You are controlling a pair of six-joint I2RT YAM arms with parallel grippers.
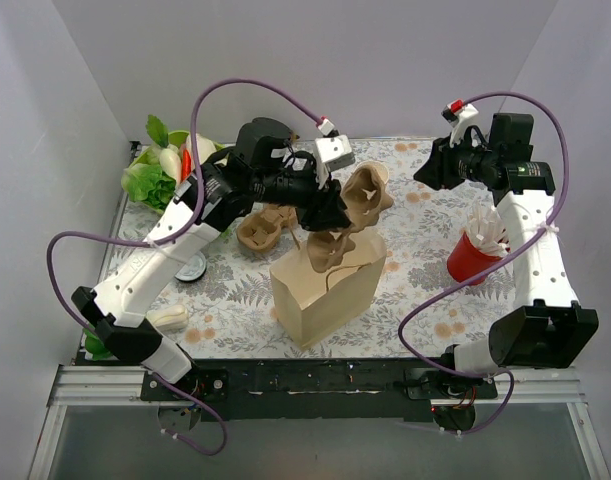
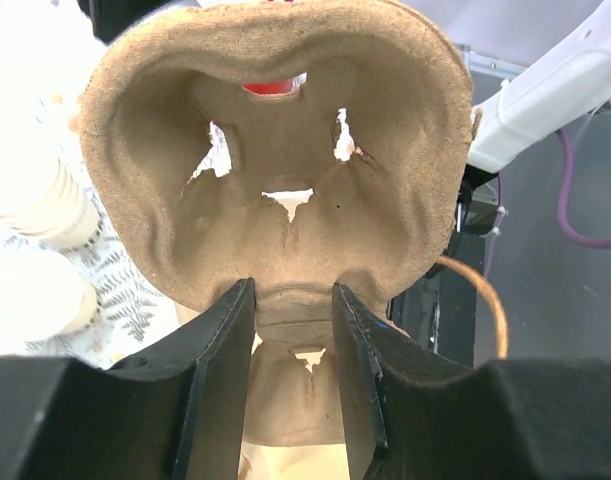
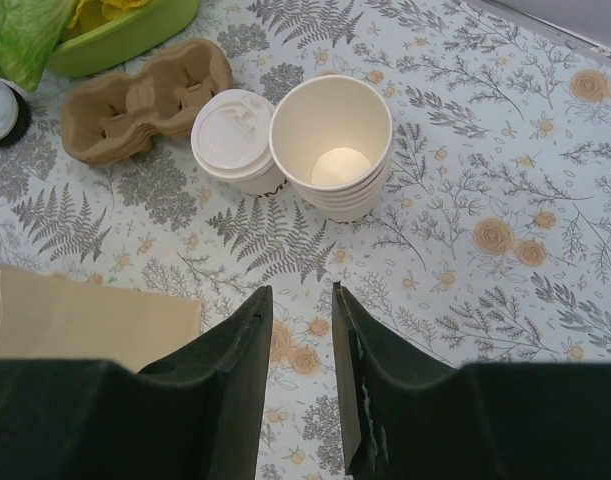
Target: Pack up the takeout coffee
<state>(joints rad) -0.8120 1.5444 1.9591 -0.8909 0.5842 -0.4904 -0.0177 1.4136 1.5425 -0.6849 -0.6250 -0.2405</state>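
The takeout coffee (image 3: pixel 233 138), a cream cup with a white lid, stands on the floral cloth beside a stack of lidless cups (image 3: pixel 332 150). In the top view it is hidden behind the left arm. My left gripper (image 1: pixel 325 210) is shut on the narrow middle of a brown pulp cup carrier (image 1: pixel 368 190). It holds the carrier on edge, lower end at the mouth of the open paper bag (image 1: pixel 330 295). In the left wrist view the fingers (image 2: pixel 225 340) pinch the carrier (image 2: pixel 275 190). My right gripper (image 3: pixel 298 295) is open and empty, above the cloth, short of the cups.
A red cup of white straws (image 1: pixel 473 256) stands by the right arm. More carriers (image 1: pixel 260 230) lie behind the bag and show in the right wrist view (image 3: pixel 145 100). Greens (image 1: pixel 157 172) sit at the back left. A loose lid (image 1: pixel 191 268) lies near the left arm.
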